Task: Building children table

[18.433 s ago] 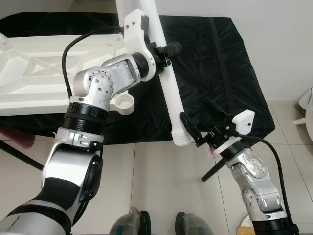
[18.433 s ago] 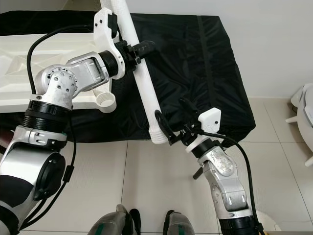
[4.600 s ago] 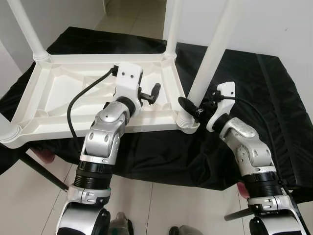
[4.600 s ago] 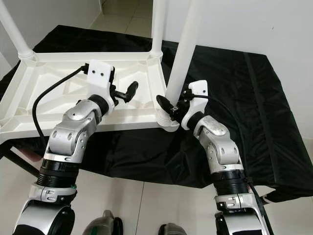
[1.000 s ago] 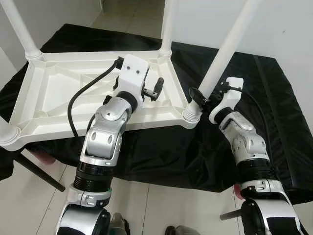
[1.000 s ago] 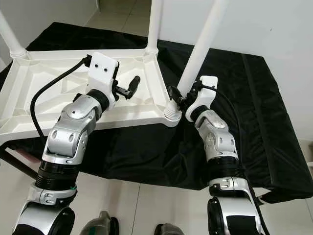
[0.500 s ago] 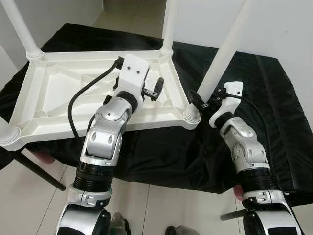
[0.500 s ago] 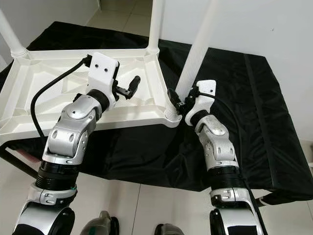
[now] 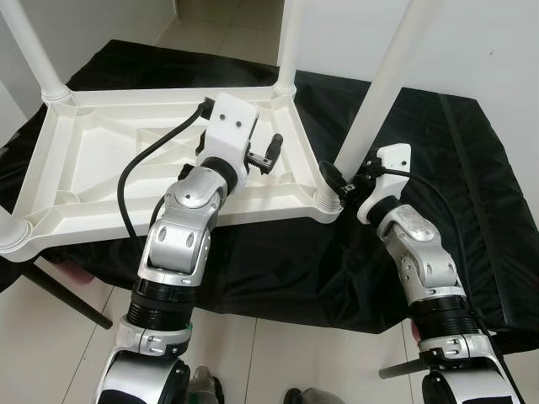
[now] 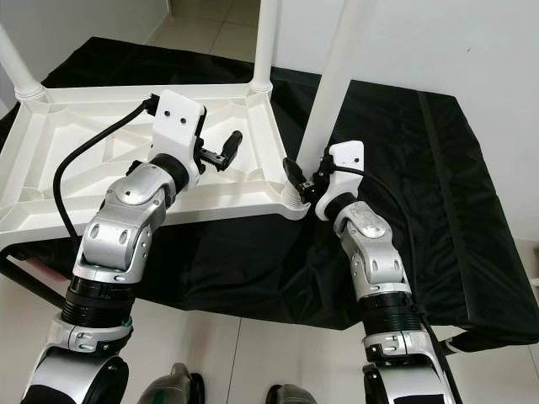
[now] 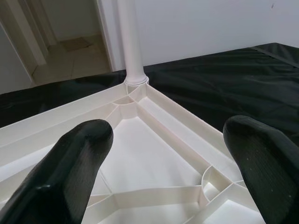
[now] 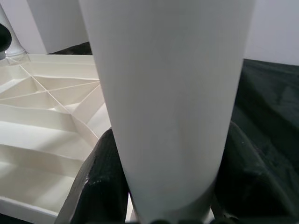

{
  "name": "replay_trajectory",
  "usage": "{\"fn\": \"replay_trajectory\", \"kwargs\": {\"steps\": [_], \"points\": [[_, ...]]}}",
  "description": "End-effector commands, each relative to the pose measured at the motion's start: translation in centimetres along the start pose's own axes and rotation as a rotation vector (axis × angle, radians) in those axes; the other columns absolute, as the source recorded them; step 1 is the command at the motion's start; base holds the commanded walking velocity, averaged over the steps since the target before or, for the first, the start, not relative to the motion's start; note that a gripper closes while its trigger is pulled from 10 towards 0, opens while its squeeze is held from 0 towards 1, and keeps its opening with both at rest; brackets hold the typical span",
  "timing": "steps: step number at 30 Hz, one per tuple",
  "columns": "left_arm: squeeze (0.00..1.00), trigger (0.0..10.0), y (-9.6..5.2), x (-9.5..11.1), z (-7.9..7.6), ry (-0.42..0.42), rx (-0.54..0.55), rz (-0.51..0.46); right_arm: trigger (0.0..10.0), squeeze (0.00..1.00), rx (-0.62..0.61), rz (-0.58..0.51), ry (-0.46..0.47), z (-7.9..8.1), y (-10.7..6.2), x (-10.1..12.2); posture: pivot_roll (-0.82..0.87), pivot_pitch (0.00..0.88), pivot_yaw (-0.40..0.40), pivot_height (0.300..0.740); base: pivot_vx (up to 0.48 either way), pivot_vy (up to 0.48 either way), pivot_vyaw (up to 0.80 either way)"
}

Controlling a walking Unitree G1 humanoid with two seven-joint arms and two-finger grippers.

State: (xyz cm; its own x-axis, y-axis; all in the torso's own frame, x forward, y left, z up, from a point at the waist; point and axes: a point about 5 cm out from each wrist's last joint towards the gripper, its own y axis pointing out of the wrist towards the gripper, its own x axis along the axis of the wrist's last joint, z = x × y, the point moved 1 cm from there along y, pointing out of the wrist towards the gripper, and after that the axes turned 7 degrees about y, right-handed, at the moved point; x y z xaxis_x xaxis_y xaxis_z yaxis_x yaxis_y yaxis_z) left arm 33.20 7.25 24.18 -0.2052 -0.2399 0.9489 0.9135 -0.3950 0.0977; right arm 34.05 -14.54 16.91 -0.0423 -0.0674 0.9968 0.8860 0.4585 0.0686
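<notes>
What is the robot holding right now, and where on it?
The right pincer grips a white table leg near its lower end, just above the corner socket. The left pincer is open, holding nothing.

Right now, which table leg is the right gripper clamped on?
The near-right corner leg, tall white tube at the upturned tabletop's corner; right gripper pinches its base. The other legs stand untouched.

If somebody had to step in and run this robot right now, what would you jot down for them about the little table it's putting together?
Right gripper: shut on the near right leg, low down by its corner socket.
Left gripper: open, holding nothing, hovering over the upside-down white tabletop.
The tabletop lies on a black cloth.
Done: legs stand in the far right corner and far left corner.
Left: the near right leg looks close to upright; whether it is fully seated cannot be told. The near left corner is cut off at the frame edge, so check it.
</notes>
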Motion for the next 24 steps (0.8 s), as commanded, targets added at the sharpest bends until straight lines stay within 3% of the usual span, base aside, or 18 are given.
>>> {"fn": "replay_trajectory", "kwargs": {"steps": [1,6,13,24], "points": [[0.00,10.0,-0.2,0.6,0.4,0.016,0.064,-0.018,10.0,0.00,0.044,0.244,0.024,1.0,-1.6,-5.7,0.07,0.075,-0.022,0.740,0.000,0.000,0.00],[0.00,10.0,-0.2,0.7,0.4,0.019,0.063,-0.020,10.0,0.00,0.056,0.244,0.020,1.3,-1.7,-5.8,0.07,0.074,-0.019,0.740,0.000,0.000,0.00],[0.00,10.0,-0.1,0.8,0.4,0.023,0.059,-0.024,10.0,0.00,-0.111,0.306,0.159,-1.0,-1.2,-6.3,0.07,0.073,-0.016,0.740,0.000,0.000,0.00],[0.00,10.0,-0.1,0.9,0.5,0.025,0.064,-0.028,10.0,0.00,-0.145,0.331,0.205,-1.4,-1.1,-6.7,0.08,0.069,-0.019,0.740,0.000,0.000,0.00]]}}
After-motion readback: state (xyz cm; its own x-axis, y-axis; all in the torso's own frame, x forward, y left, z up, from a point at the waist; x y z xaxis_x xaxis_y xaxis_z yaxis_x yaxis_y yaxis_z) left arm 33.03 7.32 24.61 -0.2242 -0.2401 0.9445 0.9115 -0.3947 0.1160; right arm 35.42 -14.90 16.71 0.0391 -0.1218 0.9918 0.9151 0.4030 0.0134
